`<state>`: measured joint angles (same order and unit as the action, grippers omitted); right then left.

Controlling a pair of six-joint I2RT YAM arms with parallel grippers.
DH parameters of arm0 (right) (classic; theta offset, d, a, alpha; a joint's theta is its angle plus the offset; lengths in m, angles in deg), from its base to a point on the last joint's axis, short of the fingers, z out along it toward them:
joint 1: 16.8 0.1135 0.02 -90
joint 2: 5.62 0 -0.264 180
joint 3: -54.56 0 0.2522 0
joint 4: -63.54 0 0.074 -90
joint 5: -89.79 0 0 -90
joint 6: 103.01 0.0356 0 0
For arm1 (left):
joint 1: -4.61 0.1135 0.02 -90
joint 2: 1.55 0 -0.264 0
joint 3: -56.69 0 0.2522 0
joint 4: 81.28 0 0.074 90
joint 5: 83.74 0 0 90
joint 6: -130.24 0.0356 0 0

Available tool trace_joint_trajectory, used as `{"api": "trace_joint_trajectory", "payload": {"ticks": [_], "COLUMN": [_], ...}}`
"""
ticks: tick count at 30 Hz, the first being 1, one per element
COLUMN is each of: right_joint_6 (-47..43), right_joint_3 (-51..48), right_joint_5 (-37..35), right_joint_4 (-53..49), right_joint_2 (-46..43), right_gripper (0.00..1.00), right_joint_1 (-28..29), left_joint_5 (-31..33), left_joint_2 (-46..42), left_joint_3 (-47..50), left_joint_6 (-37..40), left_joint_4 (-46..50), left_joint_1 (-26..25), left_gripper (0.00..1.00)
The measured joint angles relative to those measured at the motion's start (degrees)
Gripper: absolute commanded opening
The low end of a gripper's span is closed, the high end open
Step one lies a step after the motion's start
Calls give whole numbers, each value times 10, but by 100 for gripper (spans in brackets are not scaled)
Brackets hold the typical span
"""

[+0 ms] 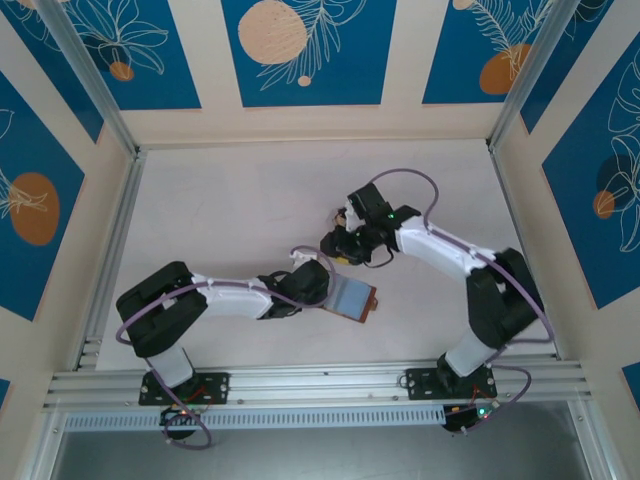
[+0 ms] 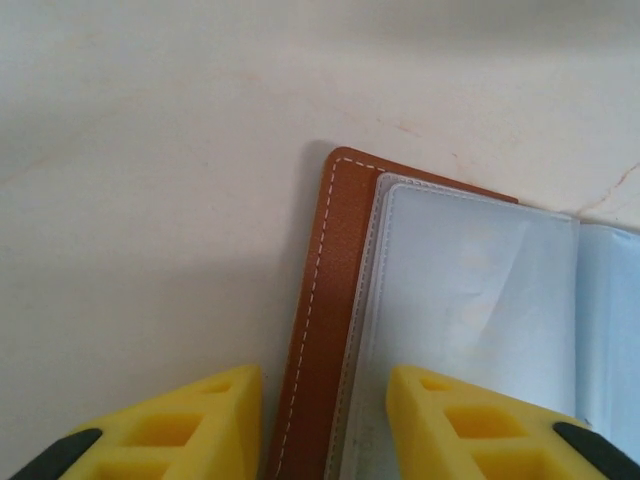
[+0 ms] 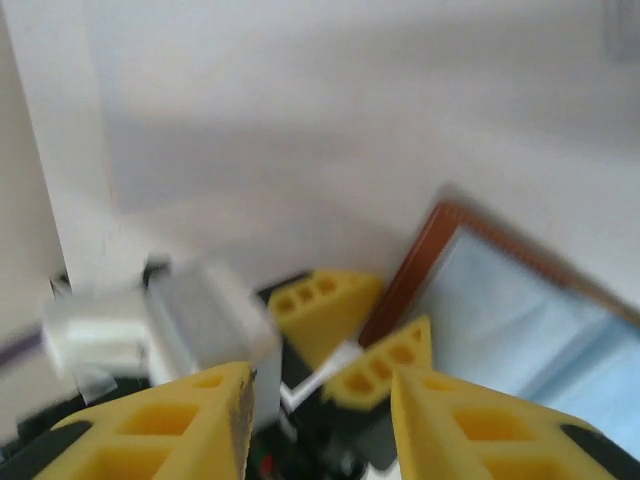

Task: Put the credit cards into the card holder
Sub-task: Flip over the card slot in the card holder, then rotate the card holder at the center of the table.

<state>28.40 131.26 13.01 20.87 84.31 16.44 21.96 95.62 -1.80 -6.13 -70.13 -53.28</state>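
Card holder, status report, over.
Left gripper open, straddling card holder edge. Right gripper open, looks empty, close by. Holder spread open on table, visible sleeve looks empty. Nothing seen in the way.

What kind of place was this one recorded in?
Probably a lab robot cell, not a home or shop: two arms bolted to an aluminium rail, a white table, and enclosing walls with blue printed panels.

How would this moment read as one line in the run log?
card holder: open on table | left gripper: jaws apart, straddling its brown edge | right gripper: jaws apart, nothing between
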Motion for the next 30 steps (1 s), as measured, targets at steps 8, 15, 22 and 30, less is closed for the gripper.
{"api": "trace_joint_trajectory", "payload": {"ticks": [8, 15, 22, 30], "right_joint_6": [15, 25, 25, 21], "right_joint_3": [-129, -157, -157, -128], "right_joint_5": [-26, -49, -75, -73], "right_joint_4": [-7, -7, -16, -42], "right_joint_2": [-23, -18, 13, 43], "right_gripper": [10, 9, 7, 8], "right_joint_1": [20, 19, 13, 12], "left_joint_5": [-50, -92, -113, -119], "left_joint_2": [-21, -38, -13, 29], "left_joint_3": [-1, -22, -80, -106], "left_joint_6": [35, 61, 91, 122], "left_joint_4": [23, 96, 127, 153], "left_joint_1": [-1, -5, 9, 36], "left_gripper": [57, 60, 55, 45]}}
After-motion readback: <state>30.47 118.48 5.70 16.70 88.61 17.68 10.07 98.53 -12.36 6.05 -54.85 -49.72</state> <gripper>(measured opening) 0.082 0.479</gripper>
